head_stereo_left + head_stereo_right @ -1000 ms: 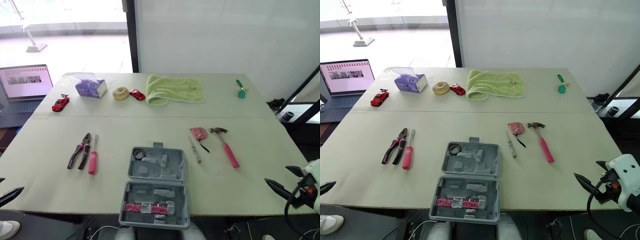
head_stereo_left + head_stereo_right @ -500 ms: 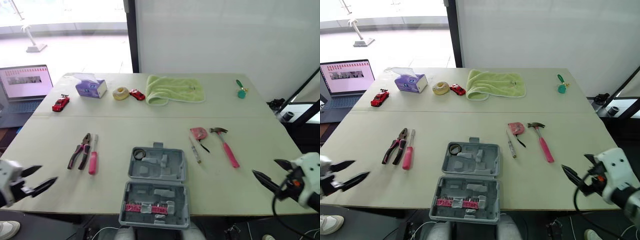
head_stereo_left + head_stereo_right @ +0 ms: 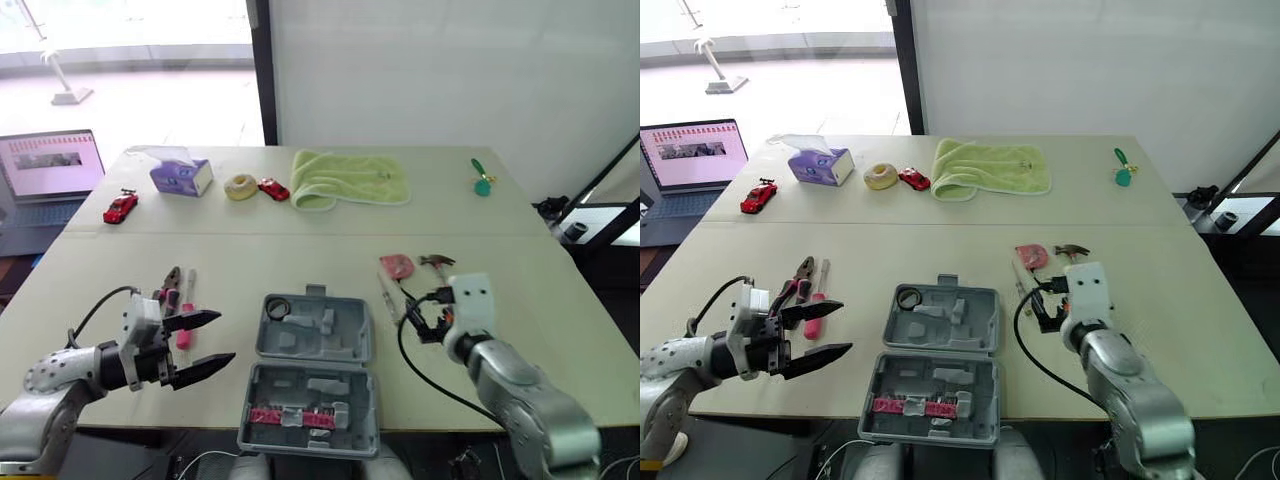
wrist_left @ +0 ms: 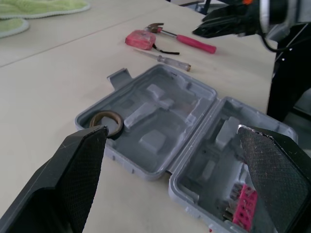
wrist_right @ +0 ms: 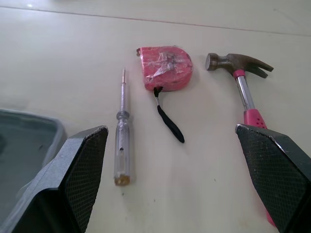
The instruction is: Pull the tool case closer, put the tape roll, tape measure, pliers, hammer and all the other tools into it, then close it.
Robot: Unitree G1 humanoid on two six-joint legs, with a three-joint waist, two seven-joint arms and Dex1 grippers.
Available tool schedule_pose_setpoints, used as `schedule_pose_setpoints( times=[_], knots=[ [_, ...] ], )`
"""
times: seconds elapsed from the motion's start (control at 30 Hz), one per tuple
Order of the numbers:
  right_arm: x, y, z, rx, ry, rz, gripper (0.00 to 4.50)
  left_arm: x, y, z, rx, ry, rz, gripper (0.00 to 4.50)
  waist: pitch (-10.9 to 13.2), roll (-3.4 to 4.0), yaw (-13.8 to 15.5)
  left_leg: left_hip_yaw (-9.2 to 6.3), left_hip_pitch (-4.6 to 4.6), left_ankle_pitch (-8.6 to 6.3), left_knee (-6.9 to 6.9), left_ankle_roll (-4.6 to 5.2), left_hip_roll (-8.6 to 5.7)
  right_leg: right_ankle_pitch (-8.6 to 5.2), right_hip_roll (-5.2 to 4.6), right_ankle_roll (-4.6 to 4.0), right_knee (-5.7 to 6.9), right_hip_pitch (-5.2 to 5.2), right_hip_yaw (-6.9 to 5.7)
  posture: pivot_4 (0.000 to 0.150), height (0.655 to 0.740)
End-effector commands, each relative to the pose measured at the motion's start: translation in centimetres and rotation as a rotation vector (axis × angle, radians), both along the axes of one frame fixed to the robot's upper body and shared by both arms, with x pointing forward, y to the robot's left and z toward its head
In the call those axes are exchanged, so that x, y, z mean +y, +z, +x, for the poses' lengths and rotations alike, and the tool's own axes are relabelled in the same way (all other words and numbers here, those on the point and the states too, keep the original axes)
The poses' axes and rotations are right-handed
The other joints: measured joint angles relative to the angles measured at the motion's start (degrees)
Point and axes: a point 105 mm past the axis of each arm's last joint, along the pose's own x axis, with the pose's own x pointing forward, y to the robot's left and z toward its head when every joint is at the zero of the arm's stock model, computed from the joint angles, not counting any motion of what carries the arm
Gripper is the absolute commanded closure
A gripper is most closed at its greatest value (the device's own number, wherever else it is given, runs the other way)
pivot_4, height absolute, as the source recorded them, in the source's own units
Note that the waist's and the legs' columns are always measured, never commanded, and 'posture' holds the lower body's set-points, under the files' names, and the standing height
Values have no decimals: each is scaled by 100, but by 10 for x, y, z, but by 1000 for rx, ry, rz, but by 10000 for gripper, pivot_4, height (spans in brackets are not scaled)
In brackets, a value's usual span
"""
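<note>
Two halves of the grey tool case (image 3: 345, 345) lie open at the near table edge, centre, w/ the tape roll (image 3: 277, 307) in the far half's left corner. Left gripper (image 3: 226, 335) hovers wide open just left of it, pliers (image 3: 798, 278) beyond. Right gripper (image 3: 424, 318), also spread wide, hangs over the tape measure (image 5: 164, 67), hammer (image 5: 243, 77) and prob. a test screwdriver (image 5: 120, 145).

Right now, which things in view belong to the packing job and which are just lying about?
Job: tool case, tape roll in it, tape measure, hammer, clear screwdriver, pliers, pink screwdriver.
Lying about: laptop, tissue box, toy car, second toy car, cream roll, green towel, small green object.
</note>
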Motion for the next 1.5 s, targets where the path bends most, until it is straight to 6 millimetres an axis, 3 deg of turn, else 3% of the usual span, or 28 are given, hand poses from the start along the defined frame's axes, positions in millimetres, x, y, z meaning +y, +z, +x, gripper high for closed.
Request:
schedule_pose_setpoints(
  times=[0.03,0.2,0.4,1.2,1.3,1.5],
  knots=[
    [5,3,21,-38,-8,-14,0,1,10,-3,-43,-33,8,373,0,0,-12,0,0,0,-1,0,0,2,0,4,0,0,0,1500,7400],
    [15,-6,42,-33,12,-18,0,7,6,-7,-34,-31,33,373,1,2,-16,0,0,0,-4,0,1,9,1,18,5,-5,-1,1500,7400],
    [8,-14,60,-10,2,-37,0,2,5,-13,-37,-29,28,373,2,3,-17,0,-1,0,-2,0,1,9,1,18,6,-5,-1,1500,7400],
    [3,-35,78,37,-9,-33,0,4,6,-16,-37,6,32,373,3,4,-144,-1,0,0,-4,0,1,10,1,20,8,-6,-1,1500,7400],
    [1,-38,80,41,-12,-38,8069,2,7,-13,-37,6,32,0,3,4,-144,-1,0,0,-4,0,1,10,1,20,8,-6,-1,1500,7400],
    [-1,-38,83,36,-8,-45,35496,-2,12,-12,-41,10,35,0,3,4,-134,-1,-1,0,-3,0,0,10,0,20,8,-4,-1,1500,7400]
  ],
)
